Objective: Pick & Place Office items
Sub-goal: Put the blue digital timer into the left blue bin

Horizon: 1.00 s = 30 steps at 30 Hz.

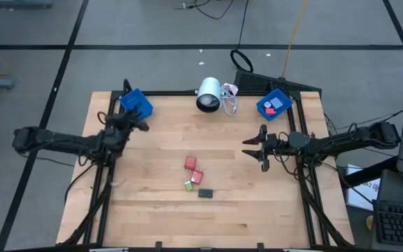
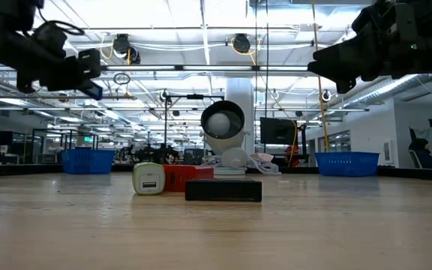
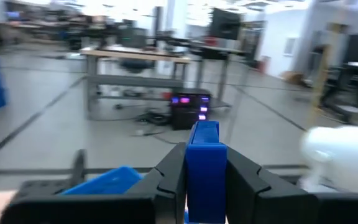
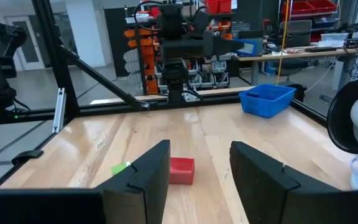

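High view: on the light wooden table [image 1: 152, 203], the left gripper [image 1: 137, 124] sits near the left blue plastic bin [image 1: 136, 103] at the far left corner; what it grips is too small to make out here. The right gripper [image 1: 254, 147] hovers right of centre, fingers parted, nothing between them. A second blue plastic bin [image 1: 274, 104] at the far right corner holds small red and pale items. A white cylindrical lamp-like object [image 1: 209, 94] lies at the far edge between the bins. The loose office items cluster near mid-table: two small red blocks [image 1: 193, 169], a tiny green-and-white piece [image 1: 187, 185], a flat dark grey block [image 1: 205, 193]. Low view: both grippers are raised above the table; the dark grey block [image 2: 223, 190] lies nearest the camera, with the white-faced piece [image 2: 148, 178] and a red block [image 2: 186, 178] behind it. Left wrist view: the fingers are clamped on a small upright blue blocky piece [image 3: 205, 168], with the blue bin [image 3: 104, 180] just beyond. Right wrist view: the fingers stand apart and empty; a red block [image 4: 181, 170] and the green piece [image 4: 120, 168] lie on the table ahead.
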Each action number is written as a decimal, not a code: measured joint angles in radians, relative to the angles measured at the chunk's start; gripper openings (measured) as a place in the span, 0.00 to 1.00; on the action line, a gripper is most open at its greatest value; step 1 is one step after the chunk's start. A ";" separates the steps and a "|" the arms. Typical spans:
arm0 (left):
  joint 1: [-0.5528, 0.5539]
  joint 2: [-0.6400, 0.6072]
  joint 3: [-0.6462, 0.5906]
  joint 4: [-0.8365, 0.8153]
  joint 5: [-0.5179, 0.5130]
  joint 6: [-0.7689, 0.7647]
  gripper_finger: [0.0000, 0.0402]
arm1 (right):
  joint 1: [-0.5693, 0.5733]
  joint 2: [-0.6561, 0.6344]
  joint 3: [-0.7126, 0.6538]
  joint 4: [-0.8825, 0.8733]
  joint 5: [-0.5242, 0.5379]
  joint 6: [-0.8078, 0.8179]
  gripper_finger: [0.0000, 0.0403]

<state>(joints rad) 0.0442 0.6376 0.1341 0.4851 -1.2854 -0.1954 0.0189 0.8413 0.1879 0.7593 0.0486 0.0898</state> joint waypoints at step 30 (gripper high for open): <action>0.543 0.290 0.000 -0.290 0.346 -0.547 0.26 | 0.000 0.001 0.001 -0.008 0.002 -0.005 0.38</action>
<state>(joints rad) 0.5870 0.9276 0.1337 0.1952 -0.9395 -0.7427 0.0189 0.8421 0.1886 0.7517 0.0505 0.0849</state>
